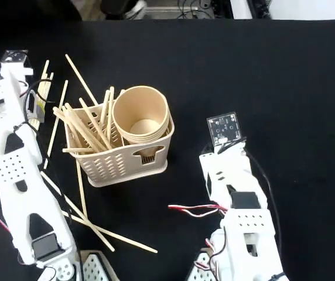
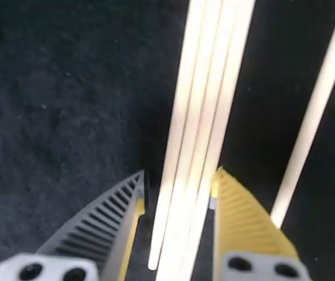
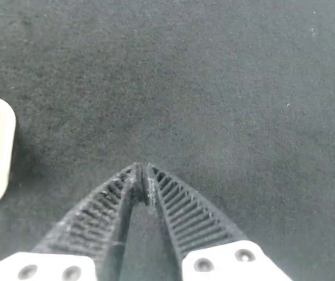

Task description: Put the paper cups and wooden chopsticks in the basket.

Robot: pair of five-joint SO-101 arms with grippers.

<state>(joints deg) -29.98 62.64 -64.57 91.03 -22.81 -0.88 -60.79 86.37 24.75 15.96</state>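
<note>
A black table (image 1: 273, 76) seen from above, with two white robot arms coming in from the near edge, one at the left and one at the right.

Nearest, left of centre, several loose wooden chopsticks (image 1: 112, 233) lie crossed on the table, fanning out from beside the left arm towards the middle.

The right gripper (image 3: 139, 170) hangs over bare table to the right of the basket. Its jaws are pressed together at the tips, with nothing between them. In its wrist view a pale corner of the basket (image 1: 120, 164) shows at one edge.

The white slotted basket stands left of centre. Its right half holds a stack of paper cups (image 1: 144, 126), upright and nested, mouths up. Its left half holds a bunch of chopsticks (image 1: 85, 126) leaning at mixed angles, some poking out over the rim to the left and far side.

One single chopstick (image 1: 55, 129) lies on the table between the basket and the left arm.

Farthest, at the far left, the left gripper (image 2: 180, 172) sits low over the table. Its jaws are partly open, one on each side of a bundle of chopsticks (image 2: 194, 117) lying side by side. The yellow finger (image 2: 243, 216) is against the bundle; a thin dark gap shows on the grey finger's side. A further chopstick (image 2: 314, 117) lies just beside the bundle.
</note>
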